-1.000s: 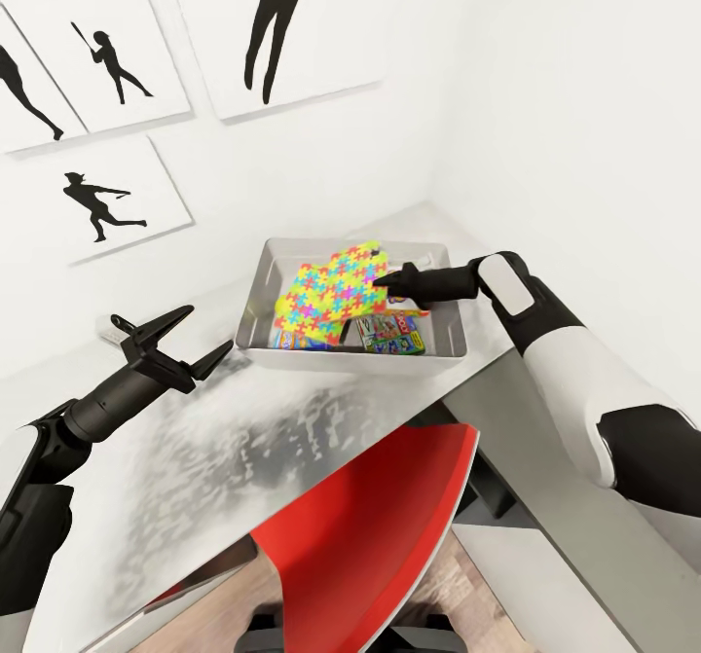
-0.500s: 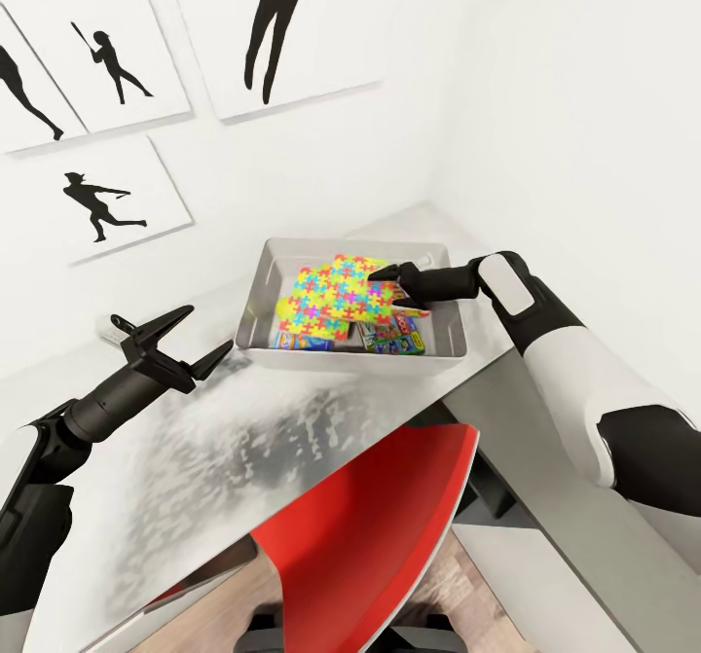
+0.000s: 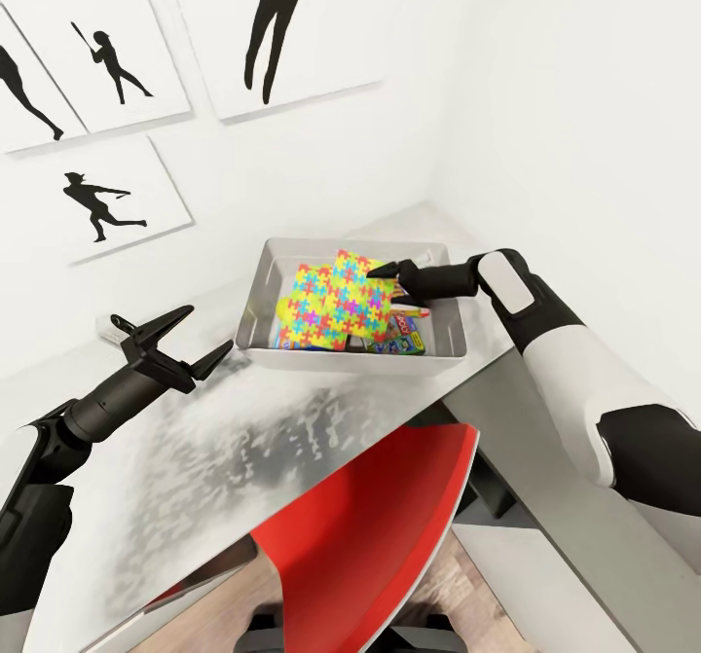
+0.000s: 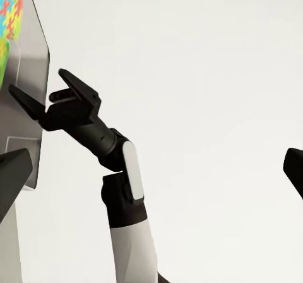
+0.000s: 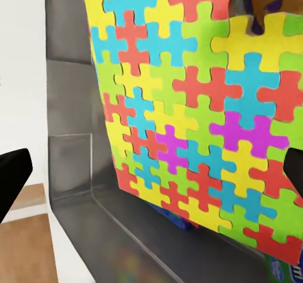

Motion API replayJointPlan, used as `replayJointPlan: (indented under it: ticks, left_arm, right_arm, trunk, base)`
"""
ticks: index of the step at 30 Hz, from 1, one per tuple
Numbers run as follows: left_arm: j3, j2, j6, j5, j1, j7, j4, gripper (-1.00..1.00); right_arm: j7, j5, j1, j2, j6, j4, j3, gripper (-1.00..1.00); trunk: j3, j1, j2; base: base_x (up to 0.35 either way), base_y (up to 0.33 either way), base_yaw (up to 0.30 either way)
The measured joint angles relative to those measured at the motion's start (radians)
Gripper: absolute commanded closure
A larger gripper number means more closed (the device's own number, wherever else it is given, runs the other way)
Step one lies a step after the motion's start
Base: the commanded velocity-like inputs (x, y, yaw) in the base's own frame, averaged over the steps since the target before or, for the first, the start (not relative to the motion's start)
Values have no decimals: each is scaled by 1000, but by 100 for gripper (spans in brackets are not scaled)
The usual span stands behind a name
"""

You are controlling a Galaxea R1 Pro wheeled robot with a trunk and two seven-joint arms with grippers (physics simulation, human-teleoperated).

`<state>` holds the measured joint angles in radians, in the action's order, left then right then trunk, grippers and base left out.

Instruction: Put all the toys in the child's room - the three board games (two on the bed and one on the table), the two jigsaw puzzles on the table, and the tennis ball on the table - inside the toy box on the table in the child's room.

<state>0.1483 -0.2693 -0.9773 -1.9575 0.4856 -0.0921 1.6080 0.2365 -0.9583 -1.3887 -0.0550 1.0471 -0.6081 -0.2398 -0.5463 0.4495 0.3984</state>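
A: Left side first. Left pincer hangs over bare tabletop, fingers spread wide, holding nothing, well short of the toy box.

B: Box contents?

A: A jigsaw puzzle lies tilted inside, one edge propped up on the pile. Under it, board games show at the box's near side. Second puzzle and tennis ball: can't make them out from here.

B: Right pincer?

A: Right pincer sits at the puzzle's far-right edge, above the box. Fingers look parted and seem clear of the sheet, so I judge it released.

B: Risks?

A: A finger could catch the raised puzzle edge on withdrawal and flip the sheet over the low wall. The sheet sits high on the stack, so a nudge might slide it.

B: Room?

A: White wall close behind and right of the box; best exit is up and back toward the robot. Red chair is tucked under the near edge, clear of both arms.
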Motion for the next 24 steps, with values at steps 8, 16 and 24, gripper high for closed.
replayJointPlan:
  ticks: [8,16,24]
  left_arm:
    - [0,0,0,0,0,0,0,-100]
    - [0,1,0,0,0,0,0,-100]
    - [0,1,0,0,0,-1,0,-100]
  right_arm:
    - [-9,6,7,-1,0,-75,-2,-100]
    - [-78,1,16,-6,-1,-189,0,-100]
    - [-157,2,44,-8,-2,-336,0,-100]
  trunk:
    - [0,0,0]
    - [0,0,0]
    - [0,0,0]
  base:
    - [0,0,0]
    - [0,0,0]
    - [0,0,0]
